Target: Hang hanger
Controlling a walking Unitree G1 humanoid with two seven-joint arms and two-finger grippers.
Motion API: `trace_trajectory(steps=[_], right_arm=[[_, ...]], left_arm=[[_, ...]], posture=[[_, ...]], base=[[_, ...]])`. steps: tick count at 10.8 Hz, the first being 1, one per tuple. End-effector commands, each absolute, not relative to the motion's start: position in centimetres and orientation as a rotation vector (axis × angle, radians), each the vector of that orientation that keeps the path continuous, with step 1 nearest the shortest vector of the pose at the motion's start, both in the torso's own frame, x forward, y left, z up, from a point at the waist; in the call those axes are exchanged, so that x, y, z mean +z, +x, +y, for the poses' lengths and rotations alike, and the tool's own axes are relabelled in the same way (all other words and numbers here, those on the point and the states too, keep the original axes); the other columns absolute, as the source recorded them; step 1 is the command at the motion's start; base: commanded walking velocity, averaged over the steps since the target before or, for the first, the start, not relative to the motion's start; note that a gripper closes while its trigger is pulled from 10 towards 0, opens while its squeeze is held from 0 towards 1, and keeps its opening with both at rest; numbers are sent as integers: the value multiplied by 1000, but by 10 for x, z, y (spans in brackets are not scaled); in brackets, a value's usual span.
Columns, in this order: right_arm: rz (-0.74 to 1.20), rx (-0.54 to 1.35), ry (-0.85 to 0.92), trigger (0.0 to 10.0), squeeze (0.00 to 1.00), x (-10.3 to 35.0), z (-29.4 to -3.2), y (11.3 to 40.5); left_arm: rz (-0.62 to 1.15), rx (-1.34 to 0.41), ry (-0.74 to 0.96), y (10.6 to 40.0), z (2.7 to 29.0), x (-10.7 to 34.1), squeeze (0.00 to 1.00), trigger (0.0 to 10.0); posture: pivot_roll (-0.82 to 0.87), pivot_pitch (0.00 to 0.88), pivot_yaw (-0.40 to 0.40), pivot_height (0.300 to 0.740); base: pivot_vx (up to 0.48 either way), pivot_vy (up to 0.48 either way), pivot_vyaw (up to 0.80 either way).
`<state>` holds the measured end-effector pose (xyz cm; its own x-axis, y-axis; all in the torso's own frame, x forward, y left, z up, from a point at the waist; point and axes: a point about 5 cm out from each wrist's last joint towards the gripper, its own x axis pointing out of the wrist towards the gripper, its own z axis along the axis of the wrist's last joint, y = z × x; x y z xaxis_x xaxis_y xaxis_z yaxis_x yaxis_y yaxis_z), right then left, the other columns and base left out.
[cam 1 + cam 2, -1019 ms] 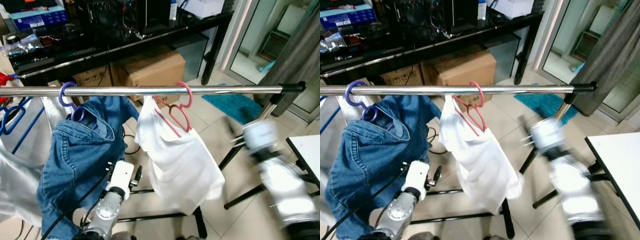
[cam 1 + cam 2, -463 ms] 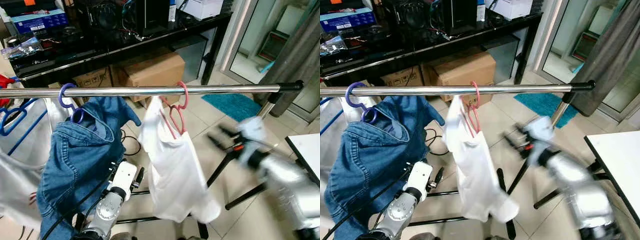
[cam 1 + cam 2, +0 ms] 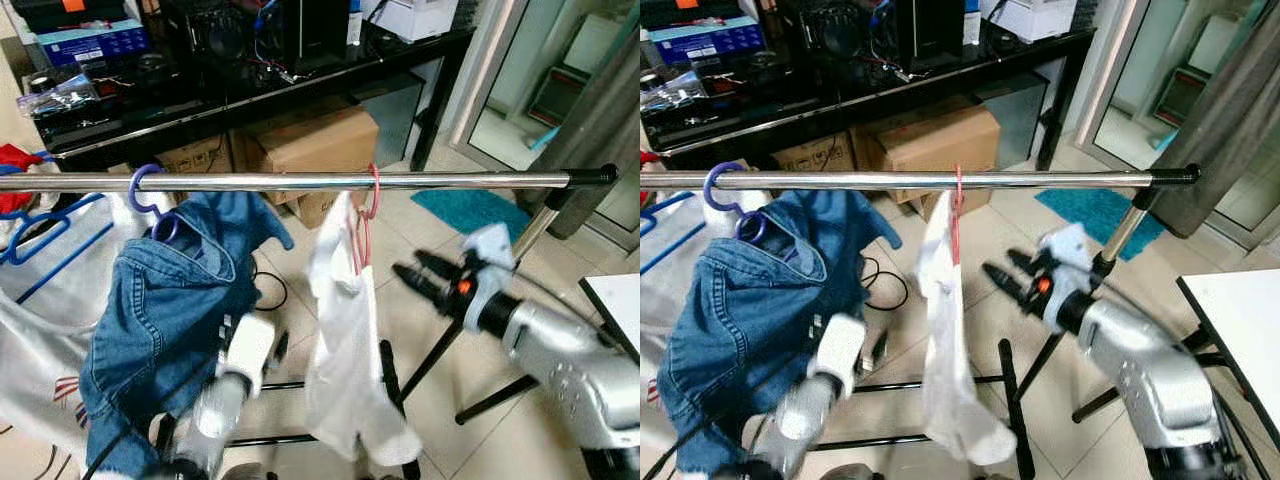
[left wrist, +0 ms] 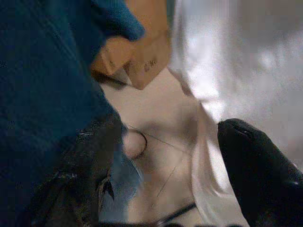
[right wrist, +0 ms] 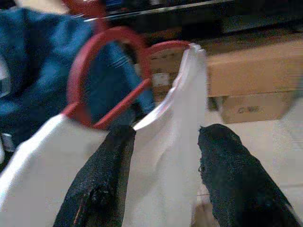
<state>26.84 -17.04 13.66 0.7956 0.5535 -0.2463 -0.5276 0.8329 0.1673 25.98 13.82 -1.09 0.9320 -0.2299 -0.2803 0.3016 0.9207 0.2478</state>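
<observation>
You have a chrome rail (image 3: 300,182) running across the scene, ending in a black cap on the right above its black folding stand (image 3: 470,350). On the rail's left part a purple hanger (image 3: 150,200) carries a denim jacket (image 3: 170,310), and further left a blue hanger (image 3: 35,225) holds pale clothing. Behind the rail stands a black desk (image 3: 250,90) loaded with electronics, with cardboard boxes (image 3: 310,150) underneath. A teal mat (image 3: 470,210) lies on the tiled floor (image 3: 430,420) to the right, near a grey curtain, and a white tabletop corner (image 3: 612,300) shows at the far right edge.

The pink hanger (image 3: 368,215) is hooked over the rail about mid-span, turned nearly edge-on to you, with a white garment (image 3: 345,350) draped from it down toward the floor. In the right wrist view you can see its rounded red-pink hook loop and one sloping shoulder under the white cloth.

Your right gripper (image 3: 425,280) sits just to the right of the hanger, below the rail, fingers pointing toward the garment. They are spread apart and grasp nothing; I cannot tell whether a tip brushes the cloth.

Your left gripper (image 4: 165,175) is low, between the denim jacket and the white garment, its two black fingers likewise parted with nothing between them. The arm looks blurred in the head views.
</observation>
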Motion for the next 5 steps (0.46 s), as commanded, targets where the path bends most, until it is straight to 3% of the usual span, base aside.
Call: trace_trajectory(steps=[1,3,5], right_arm=[[265,524,69,10000,0,148,-183,279],[183,405,28,10000,0,178,-223,310],[192,385,9,10000,0,176,-228,313]], left_arm=[[253,-303,303,273,132,-3,0,10000],[261,-452,314,295,105,12,0,10000],[242,-622,346,302,75,24,0,10000]], posture=[[57,0,0,740],[40,0,15,740],[25,0,22,740]], base=[[0,0,0],[0,0,0],[0,0,0]])
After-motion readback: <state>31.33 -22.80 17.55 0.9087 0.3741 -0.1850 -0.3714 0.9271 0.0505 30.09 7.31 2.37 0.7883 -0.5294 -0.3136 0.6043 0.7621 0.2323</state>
